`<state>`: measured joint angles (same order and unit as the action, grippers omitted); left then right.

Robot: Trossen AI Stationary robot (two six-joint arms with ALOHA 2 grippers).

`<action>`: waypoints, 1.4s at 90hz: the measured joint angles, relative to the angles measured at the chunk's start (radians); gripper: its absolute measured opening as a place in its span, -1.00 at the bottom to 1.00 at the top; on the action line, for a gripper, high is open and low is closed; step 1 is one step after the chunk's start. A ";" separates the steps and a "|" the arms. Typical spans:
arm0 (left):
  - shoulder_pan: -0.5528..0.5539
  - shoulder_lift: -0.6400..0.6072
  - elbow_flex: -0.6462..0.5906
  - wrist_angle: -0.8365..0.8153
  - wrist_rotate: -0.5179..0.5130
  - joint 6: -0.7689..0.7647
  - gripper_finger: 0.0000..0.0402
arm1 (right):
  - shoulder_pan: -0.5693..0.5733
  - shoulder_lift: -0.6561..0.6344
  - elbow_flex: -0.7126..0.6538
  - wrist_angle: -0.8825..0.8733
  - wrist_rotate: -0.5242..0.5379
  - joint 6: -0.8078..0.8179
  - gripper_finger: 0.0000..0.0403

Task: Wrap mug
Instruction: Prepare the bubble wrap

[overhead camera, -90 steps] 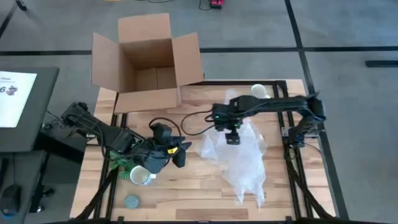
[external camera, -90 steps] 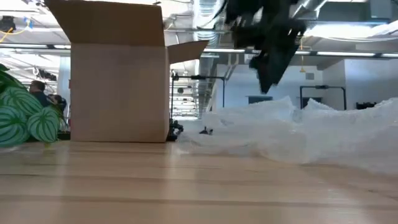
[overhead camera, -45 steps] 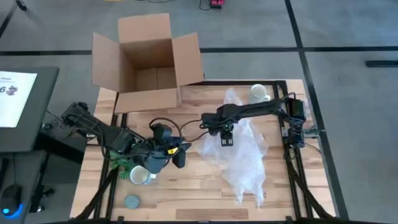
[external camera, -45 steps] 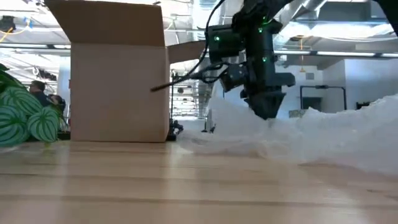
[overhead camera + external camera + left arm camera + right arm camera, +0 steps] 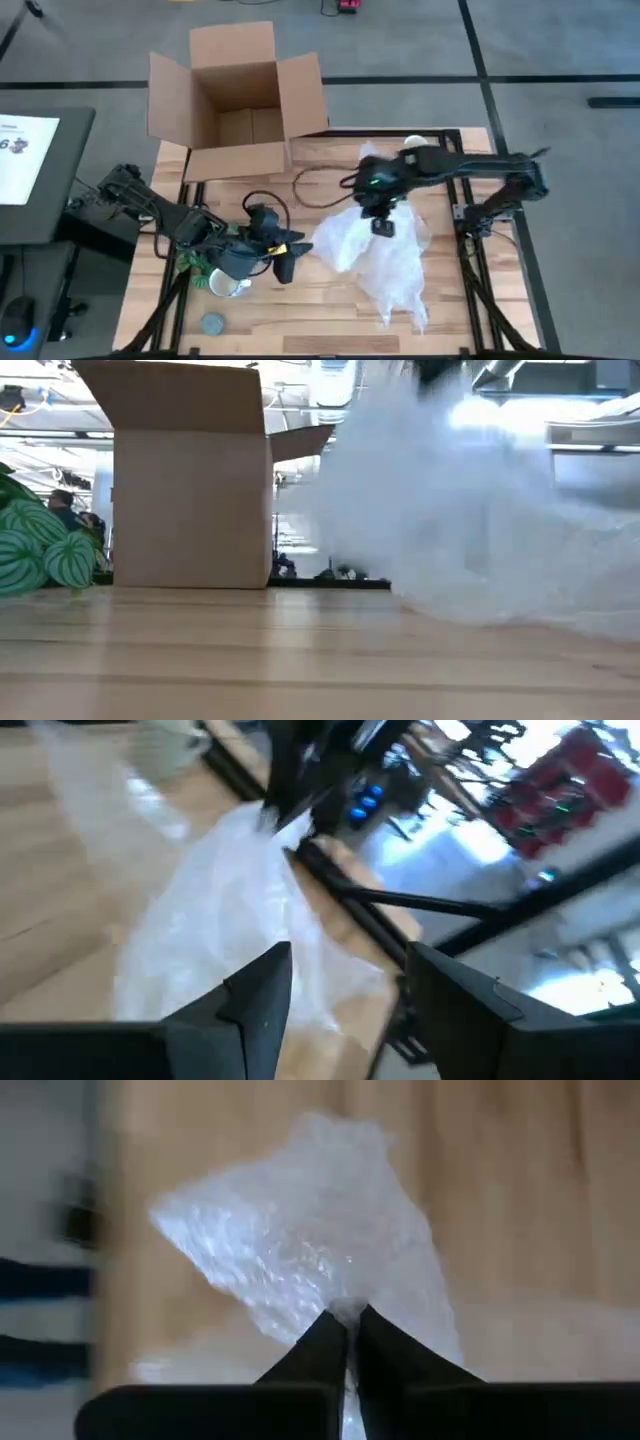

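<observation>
Right gripper (image 5: 348,1325) pinches the bubble wrap (image 5: 385,255), arm stretched over the table (image 5: 310,300).

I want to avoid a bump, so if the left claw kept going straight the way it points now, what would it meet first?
Probably the bubble wrap: the open left claw points at that sheet, with the right arm farther beyond. Depth is unclear, so the gap can't be judged.

The desk (image 5: 300,300) is pale striped wood. The box (image 5: 237,100) is plain brown cardboard. The wrap (image 5: 385,262) is clear and whitish. The mug (image 5: 225,284) is white-cream. The disc (image 5: 211,324) is grey-blue. The bundle (image 5: 40,555) is green with pale stripes. Both arms are black.
</observation>
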<state>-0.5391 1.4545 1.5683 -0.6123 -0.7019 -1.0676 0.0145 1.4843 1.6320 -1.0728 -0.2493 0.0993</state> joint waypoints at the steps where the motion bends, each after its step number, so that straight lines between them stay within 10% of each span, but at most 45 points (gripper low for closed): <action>1: 0.000 -0.001 0.005 0.008 0.005 0.010 -0.12 | 0.005 -0.008 0.008 0.011 -0.008 0.005 -1.00; 27: 0.000 -0.036 0.194 0.246 0.065 0.398 -0.12 | 0.121 -0.068 0.108 0.628 -0.055 0.122 -1.00; 59: 0.000 -0.064 0.414 0.436 0.064 0.840 -0.12 | 0.134 0.185 0.108 1.470 0.072 0.285 -1.00; 90: 0.000 -0.042 0.419 0.245 0.046 0.698 -0.12 | 0.190 0.461 0.107 1.476 0.051 0.458 -1.00; 126: 0.000 0.034 0.417 0.101 0.021 0.462 -0.12 | 0.198 0.632 0.108 1.362 -0.206 0.547 -0.83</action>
<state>-0.5392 1.4886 1.9854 -0.5115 -0.6810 -0.6052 0.2124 2.1162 1.7397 0.2891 -0.4551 0.6459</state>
